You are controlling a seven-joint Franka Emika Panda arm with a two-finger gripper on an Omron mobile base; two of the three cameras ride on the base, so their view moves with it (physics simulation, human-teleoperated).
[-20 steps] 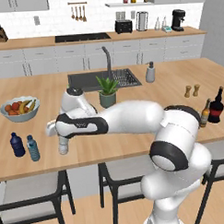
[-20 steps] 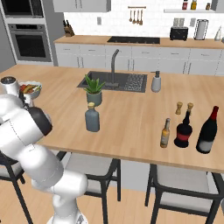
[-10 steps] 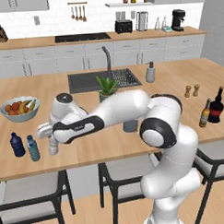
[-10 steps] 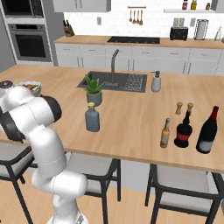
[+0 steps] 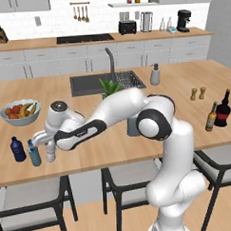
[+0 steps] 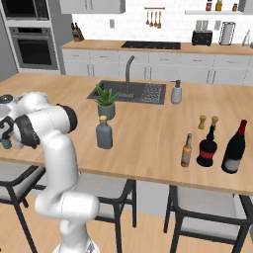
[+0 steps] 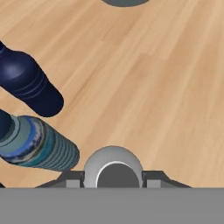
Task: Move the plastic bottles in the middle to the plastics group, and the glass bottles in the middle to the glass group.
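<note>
The gripper [image 7: 113,183] stands clamped on the clear bottle [image 5: 51,151] just beside the 2 blue bottles [image 5: 25,150] at the counter's [image 5: 114,146] left end, apparently so plastics stand together before release.

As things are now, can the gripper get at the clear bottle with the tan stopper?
Probably not yet: the gripper is shut on the small clear bottle, far left of the stoppered bottle.
</note>
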